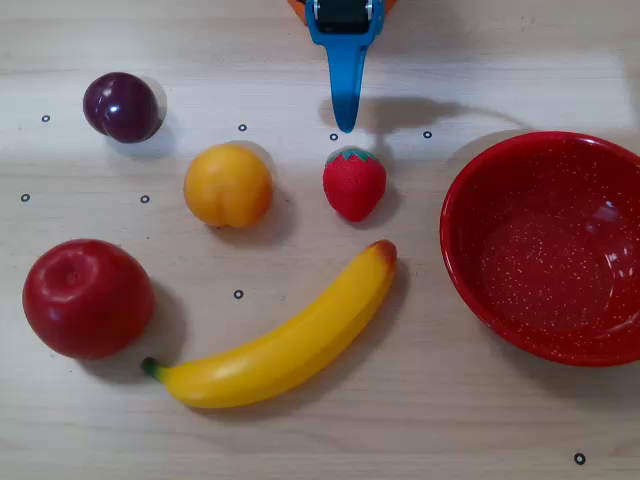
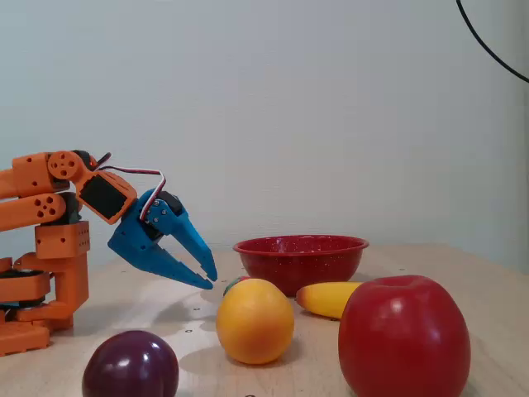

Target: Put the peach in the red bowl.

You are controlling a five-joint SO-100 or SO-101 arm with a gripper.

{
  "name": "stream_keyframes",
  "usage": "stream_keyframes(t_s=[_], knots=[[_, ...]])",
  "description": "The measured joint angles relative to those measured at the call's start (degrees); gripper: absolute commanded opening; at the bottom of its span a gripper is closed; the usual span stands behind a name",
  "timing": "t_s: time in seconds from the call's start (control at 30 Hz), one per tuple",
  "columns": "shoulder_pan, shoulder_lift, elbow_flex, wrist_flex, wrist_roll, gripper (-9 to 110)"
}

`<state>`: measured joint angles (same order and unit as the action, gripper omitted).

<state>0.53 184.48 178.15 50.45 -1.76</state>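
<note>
The peach [image 1: 228, 185] is a round yellow-orange fruit lying left of centre on the wooden table in the overhead view. In the fixed view the peach [image 2: 254, 321] sits in front of the gripper. The red bowl [image 1: 478, 205] stands empty at the right; its speckled inside shows from above, and its rim [image 2: 300, 246] shows behind the fruit. My blue gripper [image 1: 346, 120] hangs above the table at the top centre, just behind the strawberry [image 1: 354, 183] and to the right of the peach. The gripper [image 2: 212, 279] points downward with its tips together, holding nothing.
A dark plum [image 1: 122, 106] lies at the far left, a big red apple [image 1: 88, 298] at the near left, and a banana [image 1: 280, 340] runs across the front. The orange arm base [image 2: 50, 248] stands at the left in the fixed view.
</note>
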Motion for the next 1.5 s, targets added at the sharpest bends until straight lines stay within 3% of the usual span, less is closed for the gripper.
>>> stream_keyframes(t_s=[0.6, 0.8, 1.13, 1.5], knots=[[0.0, -0.5, -0.2, 0.0, 2.5, 0], [0.0, -13.0, -5.0, 0.0, 4.1, 0], [-6.6, -35.0, -27.3, 3.7, 12.8, 0], [-15.1, -56.9, -56.0, 19.1, 21.3, 1]])
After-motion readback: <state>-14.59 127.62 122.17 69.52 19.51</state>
